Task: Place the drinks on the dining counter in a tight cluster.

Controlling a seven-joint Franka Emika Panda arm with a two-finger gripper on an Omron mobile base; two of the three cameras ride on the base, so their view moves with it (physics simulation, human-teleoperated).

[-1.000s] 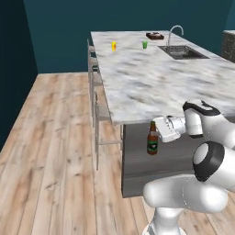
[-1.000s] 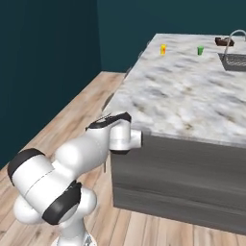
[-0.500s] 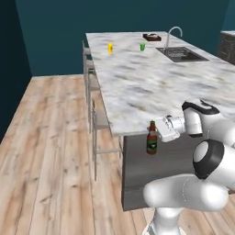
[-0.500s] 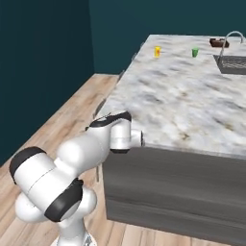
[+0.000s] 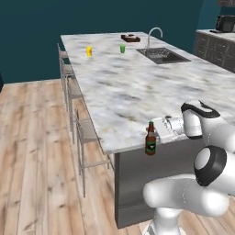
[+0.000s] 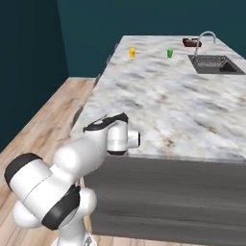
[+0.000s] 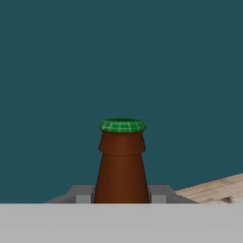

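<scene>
Gripper (image 5: pixel 154 137) clamped on the beer bottle (image 5: pixel 150 140) — brown glass, green cap in hand view (image 7: pixel 122 161), fingers pinching the body from both sides. Bottle held upright, hanging just off the near corner of the desk (image 5: pixel 137 87), its base above the height of the marble top and its neck well above it. Not resting on anything; the grip alone carries it. Upright hold probably so it can be set straight down without tipping.

Arm reaches out sideways from the base, hand higher than the desk top — reads as transport, bottle not yet over the surface. Judgement: next needs only a move inward over the marble.

Far end of the desk: yellow cup (image 5: pixel 89 51) and green cup (image 5: pixel 122 48) near each other, sink (image 5: pixel 163 55) with curved faucet (image 5: pixel 153 36) beside them, all well apart from the bottle. Stools (image 5: pixel 75 105) line the desk's left edge. The two cups are the other drinks, but cluster spot is unclear.
</scene>
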